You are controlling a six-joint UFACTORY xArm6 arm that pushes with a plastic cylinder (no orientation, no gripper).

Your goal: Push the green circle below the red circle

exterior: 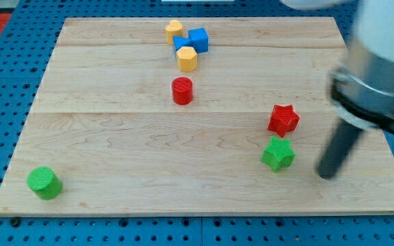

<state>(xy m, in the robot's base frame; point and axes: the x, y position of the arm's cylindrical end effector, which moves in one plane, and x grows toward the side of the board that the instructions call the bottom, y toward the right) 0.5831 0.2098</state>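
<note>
Sitting near board's (pixel 115 198) bottom-left corner, green circle (pixel 44 182); my tip (pixel 327 174) far right

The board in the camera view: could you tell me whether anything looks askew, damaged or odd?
Nothing stands out. The blocks sit flat on the board and look undamaged. The green circle sits alone at the view's bottom left, far from the red circle. My tip is right of the green star.

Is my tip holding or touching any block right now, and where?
Nothing is held. My tip stands free to the right of the green star, not touching it; the green circle lies far off at bottom left.
</note>
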